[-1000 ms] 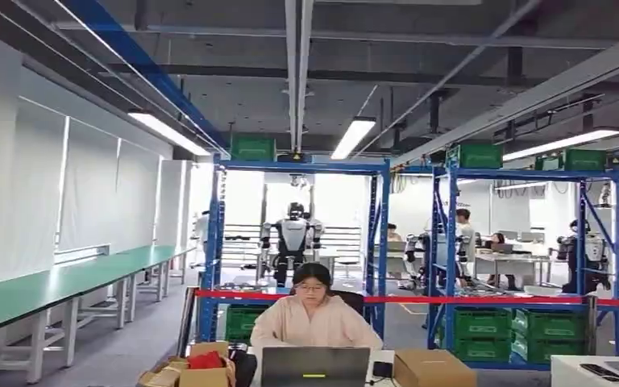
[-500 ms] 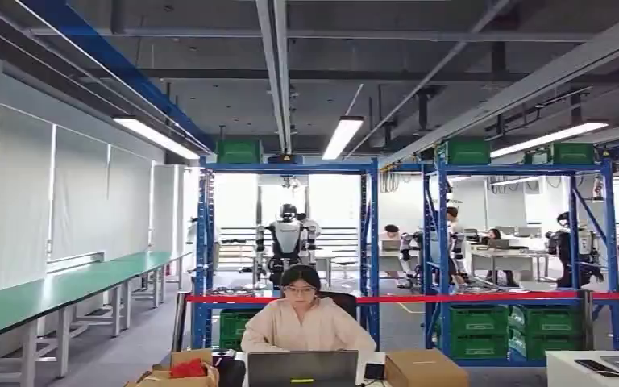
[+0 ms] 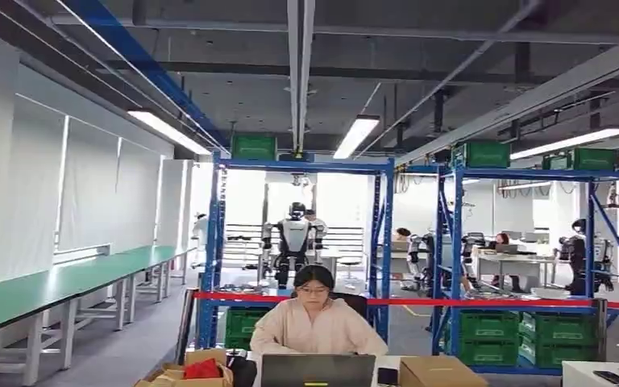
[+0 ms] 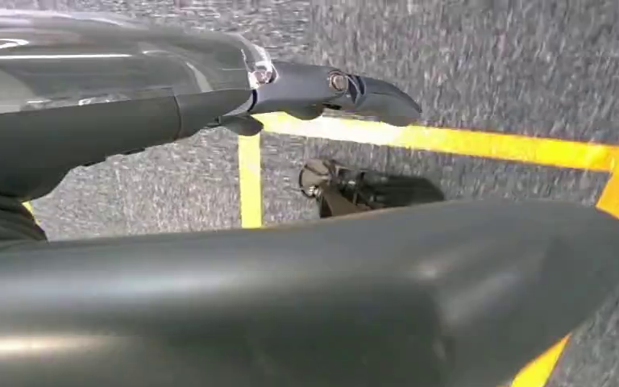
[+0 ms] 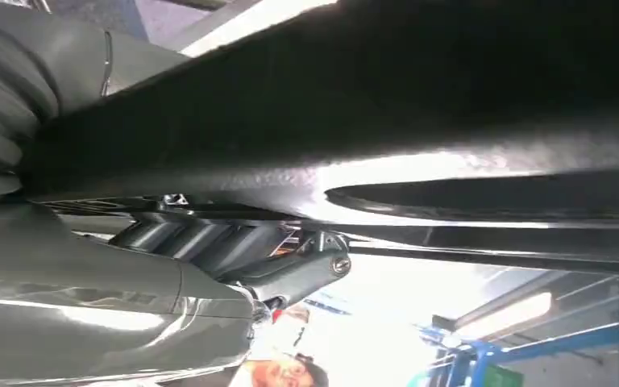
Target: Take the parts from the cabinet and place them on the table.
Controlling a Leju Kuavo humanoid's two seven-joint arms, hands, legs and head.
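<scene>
My left hand [image 4: 290, 274] hangs over grey floor with yellow tape lines [image 4: 483, 145]; its fingers [image 4: 330, 85] are stretched out and apart, with nothing in them. In the right wrist view my right hand [image 5: 209, 242] is raised toward the room, fingers [image 5: 306, 270] curled up against a dark flat part [image 5: 492, 242] that lies under the thick thumb. The part's shape is hard to make out against the light. Blue shelving racks [image 3: 302, 165] stand ahead in the head view.
A person [image 3: 314, 322] sits at a laptop [image 3: 318, 371] in front of a red barrier tape [image 3: 451, 302]. Cardboard boxes [image 3: 435, 372] flank the laptop. Green crates [image 3: 492, 330] fill the low shelves. Long green tables [image 3: 64, 282] line the left wall. A white table corner [image 3: 604, 372] is at lower right.
The whole head picture swayed to one side and back, so the camera moved. The seated person and the racks stay as they were.
</scene>
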